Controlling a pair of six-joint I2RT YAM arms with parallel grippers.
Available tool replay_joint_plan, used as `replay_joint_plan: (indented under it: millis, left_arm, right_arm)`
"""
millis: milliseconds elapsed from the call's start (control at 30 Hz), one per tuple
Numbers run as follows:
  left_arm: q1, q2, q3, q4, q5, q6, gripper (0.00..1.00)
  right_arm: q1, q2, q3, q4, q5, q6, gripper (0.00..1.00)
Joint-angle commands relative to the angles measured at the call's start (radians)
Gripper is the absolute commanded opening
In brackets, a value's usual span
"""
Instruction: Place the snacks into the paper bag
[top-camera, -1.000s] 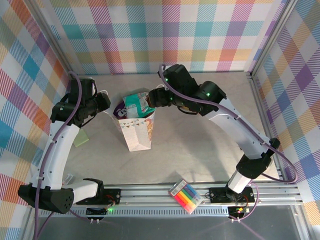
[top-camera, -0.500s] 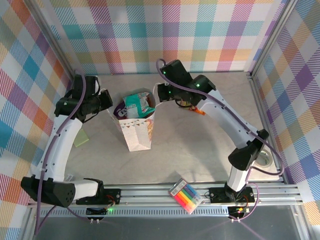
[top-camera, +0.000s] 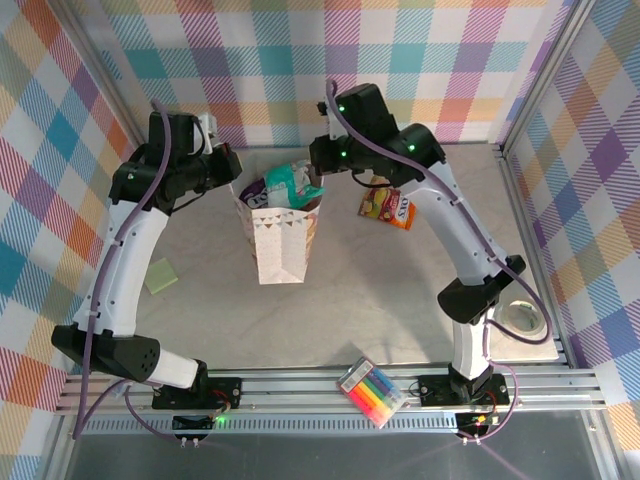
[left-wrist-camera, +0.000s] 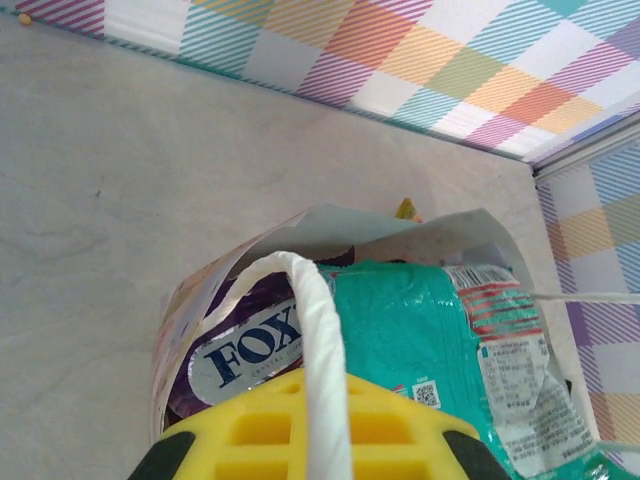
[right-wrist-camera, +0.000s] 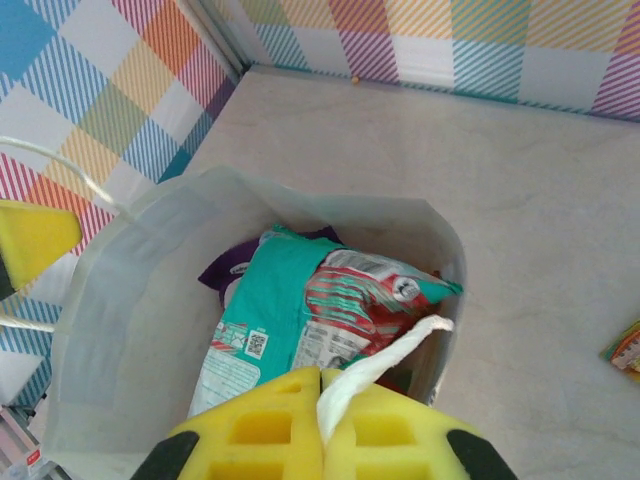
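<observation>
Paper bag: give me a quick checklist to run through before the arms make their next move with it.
1. Left gripper shut on a rope handle: ok.
2. Right gripper shut on the other handle: ok.
3. Teal packet and purple candy bag inside the paper bag: ok.
4. All snacks packed: not ok, an orange packet lies on the table beside the bag.
5. Bag lifted off the table or standing on it: cannot tell.

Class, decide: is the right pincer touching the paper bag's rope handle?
Touching. In the right wrist view, the white rope handle is pinched between the yellow fingers of the shut right pincer.
</observation>
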Motion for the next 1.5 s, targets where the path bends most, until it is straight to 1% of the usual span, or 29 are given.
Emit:
replay_joint_plan:
  millis: [0,67,133,167,200,267,300,367,467,533,767,867,967,1067,1167,1267,1467]
  left_arm:
    - [-0.011,-0.050,-0.038,0.070,0.024,-0.013,0.02]
    - [-0.015,-0.086,-0.133,0.079,0.000,-0.016,0.03]
    - [-0.017,-0.129,-0.272,0.092,-0.050,-0.039,0.06]
    - [-0.019,-0.143,-0.327,0.088,-0.078,-0.045,0.08]
    - [-0.019,-0.146,-0.366,0.067,-0.121,-0.047,0.08]
    - [-0.020,-0.118,-0.372,-0.015,-0.201,-0.045,0.09]
    - [-0.022,-0.096,-0.343,-0.062,-0.224,-0.033,0.09]
    - [-0.031,-0.083,-0.291,-0.087,-0.223,-0.003,0.11]
    - [-0.039,-0.118,-0.259,-0.018,-0.179,-0.004,0.13]
    - [-0.039,-0.128,-0.239,0.010,-0.163,-0.019,0.14]
    - [-0.039,-0.065,-0.077,-0.007,-0.052,-0.011,0.14]
    - [-0.039,-0.058,-0.037,-0.002,-0.029,-0.007,0.14]
    - [-0.039,-0.071,-0.028,0.000,-0.028,-0.005,0.12]
    - [-0.039,-0.077,-0.043,0.001,-0.036,0.001,0.10]
    - [-0.039,-0.067,-0.053,-0.053,-0.056,0.008,0.26]
    - [-0.039,-0.087,-0.110,-0.075,-0.068,0.019,0.30]
    - [-0.039,-0.153,-0.242,-0.102,-0.083,-0.004,0.41]
  right_arm:
    - [-0.015,-0.052,-0.003,0.019,-0.026,-0.025,0.05]
    - [-0.016,-0.110,-0.147,0.046,-0.029,-0.016,0.06]
    - [-0.021,-0.189,-0.392,0.129,-0.020,0.020,0.06]
    - [-0.025,-0.210,-0.467,0.162,-0.019,0.043,0.06]
    - [-0.034,-0.236,-0.566,0.209,-0.036,0.077,0.06]
    - [-0.049,-0.252,-0.653,0.249,-0.071,0.128,0.05]
    - [-0.050,-0.248,-0.656,0.250,-0.084,0.135,0.04]
    - [-0.050,-0.237,-0.596,0.228,-0.088,0.119,0.03]
    - [-0.050,-0.224,-0.464,0.193,-0.050,0.080,0.04]
    - [-0.050,-0.205,-0.386,0.166,-0.049,0.061,0.04]
    - [-0.050,-0.118,-0.110,0.074,-0.080,0.009,0.04]
    - [-0.050,-0.088,-0.014,0.041,-0.101,-0.002,0.05]
    - [-0.050,-0.092,-0.050,0.012,-0.115,-0.007,0.06]
    - [-0.052,-0.141,-0.199,0.054,-0.086,0.006,0.05]
    - [-0.079,-0.192,-0.331,0.121,-0.081,0.036,0.05]
    - [-0.113,-0.194,-0.359,0.130,-0.093,0.049,0.05]
    - [-0.136,-0.140,-0.311,0.107,-0.111,0.046,0.05]
